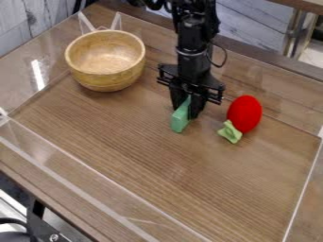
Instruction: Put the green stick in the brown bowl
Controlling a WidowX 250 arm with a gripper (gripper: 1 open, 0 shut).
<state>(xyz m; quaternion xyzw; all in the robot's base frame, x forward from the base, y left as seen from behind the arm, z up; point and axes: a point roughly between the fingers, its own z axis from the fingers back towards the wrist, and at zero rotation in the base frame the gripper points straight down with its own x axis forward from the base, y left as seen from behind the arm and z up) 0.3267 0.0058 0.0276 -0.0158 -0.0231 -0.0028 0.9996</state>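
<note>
Gripper [188,102] over green stick [182,115]; jaw state indeterminable, grip unconfirmed. Risk: stick slips or rotates during lift if pinched off-center.

High cam, angled down @ table [108,142].
</note>
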